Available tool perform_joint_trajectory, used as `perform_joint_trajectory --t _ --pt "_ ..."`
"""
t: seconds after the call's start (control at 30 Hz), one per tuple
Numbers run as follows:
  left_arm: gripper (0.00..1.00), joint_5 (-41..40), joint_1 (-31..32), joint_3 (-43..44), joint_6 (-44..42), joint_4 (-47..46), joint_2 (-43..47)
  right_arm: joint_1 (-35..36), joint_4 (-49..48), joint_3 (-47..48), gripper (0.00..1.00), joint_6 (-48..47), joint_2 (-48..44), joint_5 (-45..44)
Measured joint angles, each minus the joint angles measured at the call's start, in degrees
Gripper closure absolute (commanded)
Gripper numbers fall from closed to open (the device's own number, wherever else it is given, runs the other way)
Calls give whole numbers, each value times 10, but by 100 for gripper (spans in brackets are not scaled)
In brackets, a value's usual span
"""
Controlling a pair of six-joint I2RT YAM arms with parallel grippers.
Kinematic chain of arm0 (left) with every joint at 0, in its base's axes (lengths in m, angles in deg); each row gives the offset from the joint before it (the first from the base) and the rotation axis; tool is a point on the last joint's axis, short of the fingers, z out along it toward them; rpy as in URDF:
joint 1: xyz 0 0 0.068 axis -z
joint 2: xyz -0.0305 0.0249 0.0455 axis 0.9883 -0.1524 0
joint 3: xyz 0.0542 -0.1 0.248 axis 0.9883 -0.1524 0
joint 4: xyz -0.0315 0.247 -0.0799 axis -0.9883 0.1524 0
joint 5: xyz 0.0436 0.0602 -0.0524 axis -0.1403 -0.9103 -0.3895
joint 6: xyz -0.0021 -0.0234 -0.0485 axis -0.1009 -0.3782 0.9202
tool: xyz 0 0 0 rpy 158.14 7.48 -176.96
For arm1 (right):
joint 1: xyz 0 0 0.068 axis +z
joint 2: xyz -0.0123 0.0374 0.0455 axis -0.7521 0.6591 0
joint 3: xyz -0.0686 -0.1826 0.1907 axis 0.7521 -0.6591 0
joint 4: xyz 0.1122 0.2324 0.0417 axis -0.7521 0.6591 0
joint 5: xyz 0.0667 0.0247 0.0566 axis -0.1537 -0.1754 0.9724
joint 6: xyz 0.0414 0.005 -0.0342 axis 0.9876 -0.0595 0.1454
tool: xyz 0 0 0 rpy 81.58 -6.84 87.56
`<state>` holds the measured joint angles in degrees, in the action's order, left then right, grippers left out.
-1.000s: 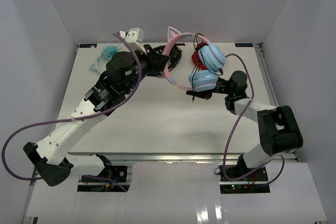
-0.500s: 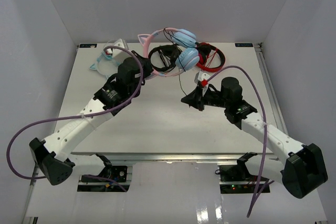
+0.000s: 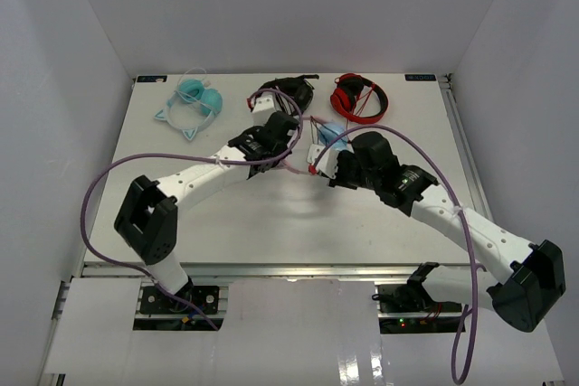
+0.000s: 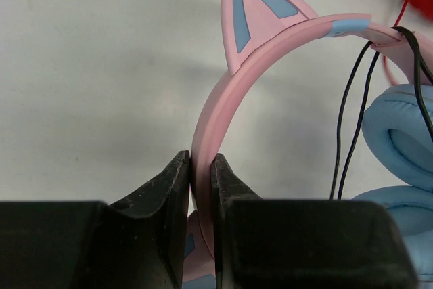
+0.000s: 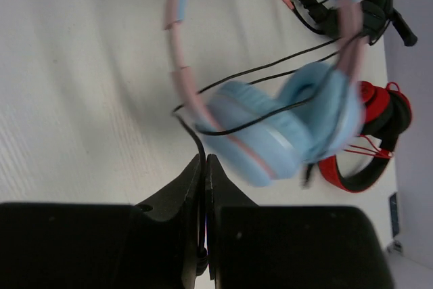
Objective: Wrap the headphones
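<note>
The headphones [image 3: 333,131] hang above the middle back of the table between my two grippers. In the left wrist view my left gripper [image 4: 201,162] is shut on the pink headband [image 4: 211,120], below a cat ear [image 4: 254,11]. The light blue ear cups [image 4: 399,133] and loops of the thin black cable [image 4: 350,113] hang at the right. In the right wrist view my right gripper [image 5: 205,160] is shut on the black cable [image 5: 191,132], just below the blurred blue ear cups [image 5: 277,133]. In the top view the left gripper [image 3: 291,136] and the right gripper [image 3: 317,155] are close together.
An all-teal cat-ear pair [image 3: 193,102] lies at the back left. A black headset [image 3: 291,92] lies at the back middle and a red pair [image 3: 359,97] at the back right, both just behind the held headphones. White walls enclose the table.
</note>
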<state>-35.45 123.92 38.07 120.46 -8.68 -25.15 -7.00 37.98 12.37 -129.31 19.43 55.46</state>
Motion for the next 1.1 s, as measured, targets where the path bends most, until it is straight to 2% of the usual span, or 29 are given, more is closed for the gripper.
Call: perform_joint_trajectory --t 0.2,0.47,0.6,0.77,0.8,0.83,0.9,1.1 --pt "100 90 43 -41 -50 13 -17 15 25 3 92 -72 16 -70" --pt "100 215 48 -98 -100 -23 -9 31 0 -64 92 -118 27 -65" --pt "100 237 48 -124 -106 -33 -7 34 -24 -83 77 -119 52 -46" --pt "100 242 40 -163 -102 -45 1 34 -43 -87 50 -116 69 -19" --pt "100 243 37 -172 -101 -47 4 34 -46 -88 49 -116 68 -17" --pt "100 245 34 -180 -98 -49 6 34 -47 -90 43 -116 66 -15" --pt "100 249 27 -191 -94 -52 10 34 -48 -92 37 -119 61 -13" --pt "100 253 7 -221 -88 -65 30 26 -47 -92 26 -131 30 -4"
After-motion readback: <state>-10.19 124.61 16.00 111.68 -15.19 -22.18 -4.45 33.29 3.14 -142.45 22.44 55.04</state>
